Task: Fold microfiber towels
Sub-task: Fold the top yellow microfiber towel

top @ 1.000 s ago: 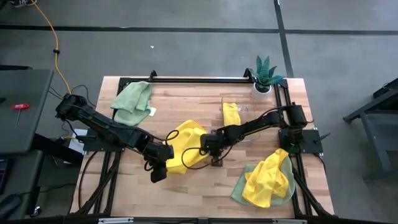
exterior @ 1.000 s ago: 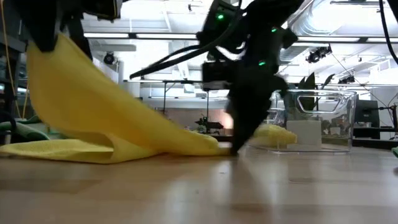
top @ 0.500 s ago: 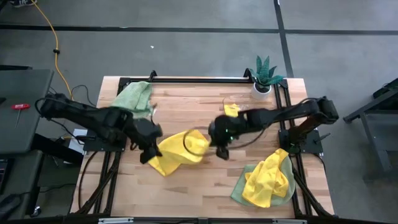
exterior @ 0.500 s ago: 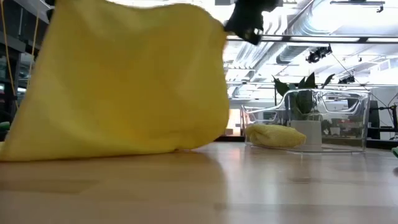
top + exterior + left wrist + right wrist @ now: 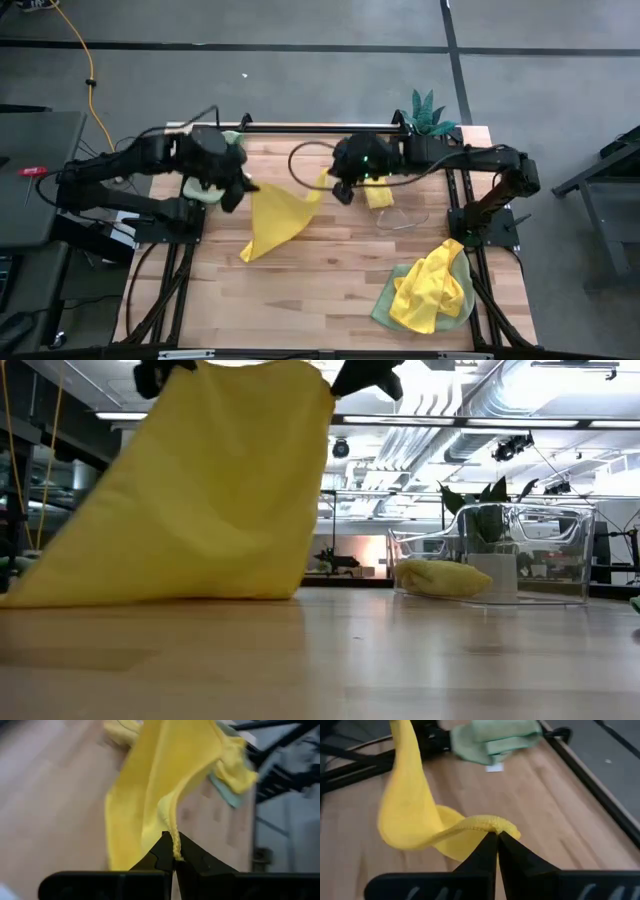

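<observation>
A bright yellow microfiber towel (image 5: 275,215) hangs spread between my two grippers, its lower edge (image 5: 150,596) resting on the wooden table. My left gripper (image 5: 237,192) is shut on its upper left corner. My right gripper (image 5: 340,190) is shut on its upper right corner. Both are high above the table's far half. A pale green towel (image 5: 212,158) lies at the far left, partly under my left arm. A heap of yellow towel (image 5: 430,285) on a green one (image 5: 382,305) lies at the near right. My left gripper pinches the towel's hemmed edge (image 5: 175,844) at its upper corner between its two fingers. The cloth hangs below, with its low corner (image 5: 248,256) on the table. My right gripper pinches the hemmed edge (image 5: 489,825) at the other upper corner between its two fingers. The top edge between the grippers sags a little.
A clear container (image 5: 392,205) holding a folded yellow towel (image 5: 377,192) stands right of the middle. A small potted plant (image 5: 425,115) stands at the far right corner. Bare wood (image 5: 320,290) lies toward the near edge.
Both grippers have risen and gone toward the table's far edge, still shut on the yellow towel. The towel, which hung from my left gripper with the rest of it on the table, has been lifted and spread out between them. Its lower part has slid along the table toward the far edge.
</observation>
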